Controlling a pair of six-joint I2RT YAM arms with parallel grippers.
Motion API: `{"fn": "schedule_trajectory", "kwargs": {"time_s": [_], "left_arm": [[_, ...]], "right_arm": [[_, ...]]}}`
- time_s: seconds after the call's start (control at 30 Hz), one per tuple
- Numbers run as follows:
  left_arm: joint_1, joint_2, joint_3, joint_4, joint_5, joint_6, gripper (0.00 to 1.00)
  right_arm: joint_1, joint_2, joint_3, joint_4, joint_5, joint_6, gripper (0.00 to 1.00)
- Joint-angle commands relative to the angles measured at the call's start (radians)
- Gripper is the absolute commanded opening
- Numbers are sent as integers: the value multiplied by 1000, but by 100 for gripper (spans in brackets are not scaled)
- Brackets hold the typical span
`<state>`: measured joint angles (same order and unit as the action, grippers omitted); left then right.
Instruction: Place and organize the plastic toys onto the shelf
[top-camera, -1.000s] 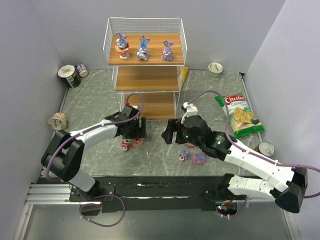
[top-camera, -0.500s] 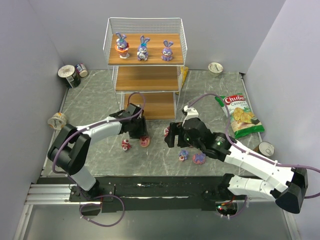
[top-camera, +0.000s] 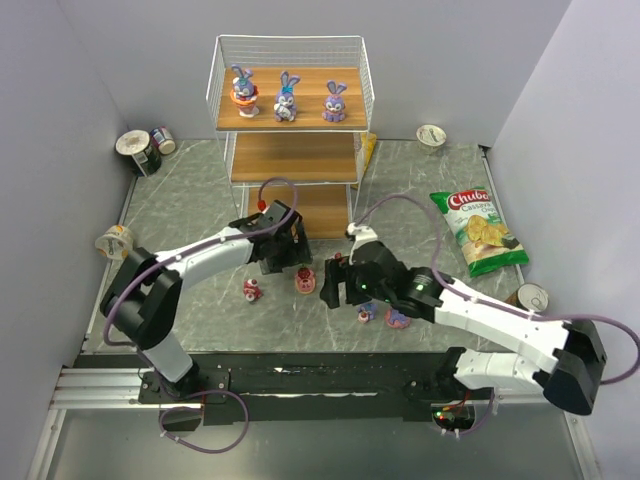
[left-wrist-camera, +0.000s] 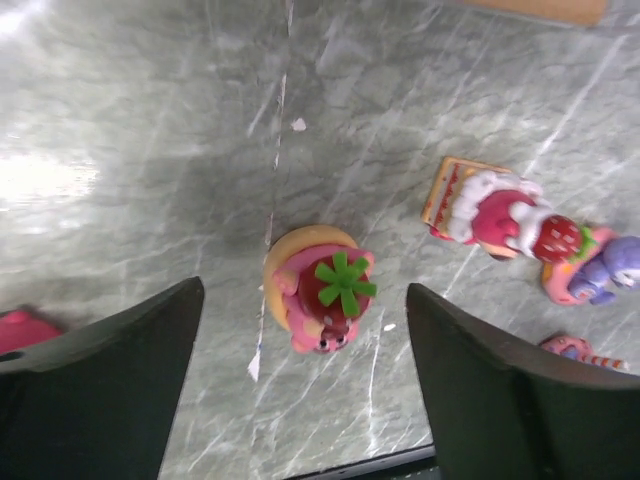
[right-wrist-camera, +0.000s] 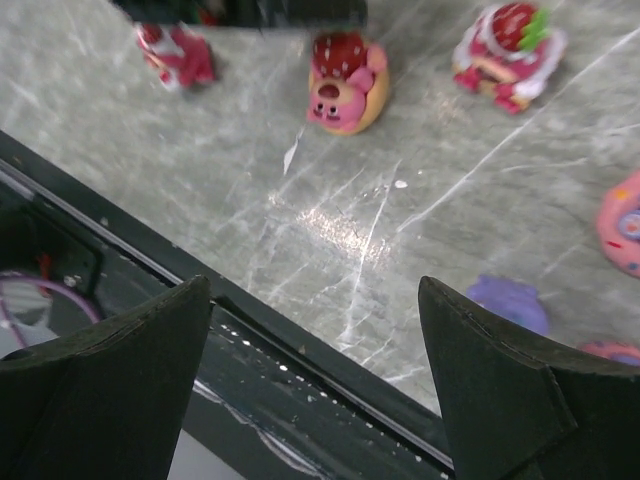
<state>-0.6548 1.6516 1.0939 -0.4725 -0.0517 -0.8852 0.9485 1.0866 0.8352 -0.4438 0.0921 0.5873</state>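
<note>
Three purple-blue bunnies (top-camera: 287, 98) stand on the top board of the white wire shelf (top-camera: 290, 155). My left gripper (top-camera: 290, 255) is open by the shelf's foot, just above a pink round figure with a strawberry top (top-camera: 305, 280). In the left wrist view this figure (left-wrist-camera: 320, 290) lies on the table between my open fingers (left-wrist-camera: 305, 300), untouched. My right gripper (top-camera: 332, 285) is open and empty over the table. A strawberry-cake figure (left-wrist-camera: 500, 215) and a small purple one (left-wrist-camera: 610, 270) lie to the right.
A small red figure (top-camera: 253, 290) lies left of the pink one. Two more toys (top-camera: 398, 319) lie under the right arm. A chip bag (top-camera: 480, 230) lies at the right. Cans and cups (top-camera: 138, 150) stand at the table's edges.
My left gripper has moved right toward the shelf's foot, and the pink round figure has shifted right with it. My right gripper has moved down and toward the near edge.
</note>
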Motion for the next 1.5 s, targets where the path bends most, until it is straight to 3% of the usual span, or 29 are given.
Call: {"fn": "schedule_trajectory", "kwargs": {"time_s": [0.0, 0.07, 0.37, 0.7, 0.97, 1.23, 1.33, 1.43, 1.47], "left_arm": [[21, -128, -3, -23, -42, 44, 89], [37, -171, -15, -50, -48, 77, 90], [121, -708, -124, -139, -89, 163, 97], [121, -1007, -200, -121, -169, 334, 96], [115, -998, -215, -98, -146, 348, 96], [93, -971, -216, -101, -165, 358, 96], [93, -966, -216, -101, -162, 356, 97], [92, -967, -219, -103, -160, 350, 96], [93, -970, -221, -106, -158, 350, 96]], "right_arm": [[55, 94, 10, 103, 41, 17, 91], [90, 140, 62, 103, 76, 22, 91], [131, 441, 152, 218, 195, 3, 90], [136, 645, 189, 349, 325, -60, 90], [133, 739, 203, 390, 377, -52, 86], [124, 773, 223, 387, 403, -46, 70], [122, 776, 217, 386, 406, -35, 62], [118, 773, 212, 386, 403, -26, 49], [118, 766, 209, 386, 403, -26, 40]]}}
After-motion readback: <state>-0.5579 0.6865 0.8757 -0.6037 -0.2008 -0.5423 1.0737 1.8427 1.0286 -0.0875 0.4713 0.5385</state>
